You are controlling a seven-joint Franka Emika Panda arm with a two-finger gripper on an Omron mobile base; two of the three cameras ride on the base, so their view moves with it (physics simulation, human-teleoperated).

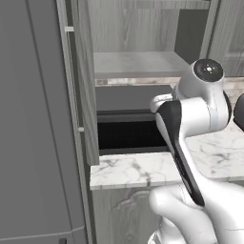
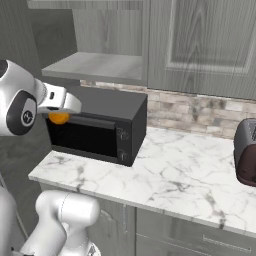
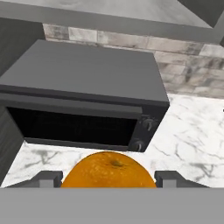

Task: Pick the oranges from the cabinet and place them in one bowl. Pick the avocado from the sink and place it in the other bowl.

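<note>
Orange no. 1, a round bright-orange ball (image 3: 108,170), sits clamped between the two dark tips of the end effector (image 3: 108,178), so it's grasped and off any shelf. In right base view the same fruit (image 2: 59,118) peeks out under the white wrist, hanging just in front of the black box-shaped microwave (image 2: 100,127), above the white marble surface (image 2: 175,170).

Grey wood-grain wall cabinet (image 2: 95,35) stands open above the microwave; the shelf part I can see has no fruit on it, but the rest is hidden, so can't tell where the 2nd orange is. Left base view has the tall grey cabinet door (image 1: 85,81) swung out w/ the arm's white elbow in front.

Progress, my read: early. One orange picked, not yet dropped anywhere. Neither the pale bowl nor the brown bowl is in frame, same for sink & avocado. Dark rounded toaster-like appliance (image 2: 246,150) sits at the far right of the surface.

Left to do, judged from this: carry orange to the pale bowl, release, fetch 2nd orange, then avocado from sink to the other bowl. Base prob needs to drive to find the bowls.
</note>
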